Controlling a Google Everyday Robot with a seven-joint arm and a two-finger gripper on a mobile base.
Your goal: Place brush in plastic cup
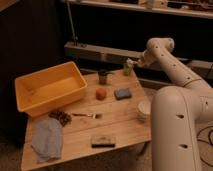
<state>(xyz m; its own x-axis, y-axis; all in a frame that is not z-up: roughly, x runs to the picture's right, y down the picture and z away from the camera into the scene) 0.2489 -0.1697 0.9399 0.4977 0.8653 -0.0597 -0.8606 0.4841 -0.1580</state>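
The brush (103,141), a small flat dark block with a paler top, lies on the wooden table (120,125) near its front edge. A dark cup (103,76) stands upright at the back middle. A pale cup (144,109) stands at the table's right edge, against the robot's white body. My gripper (138,61) hangs over the table's back right corner, right of the dark cup and far from the brush. A greenish shape sits at its tip.
A yellow bin (49,90) fills the back left. An orange ball (101,93) and a blue sponge (122,93) lie mid-table. A fork (87,116), a dark cluster (61,117) and a blue cloth (47,139) lie front left. A dark shelf (100,50) runs behind the table.
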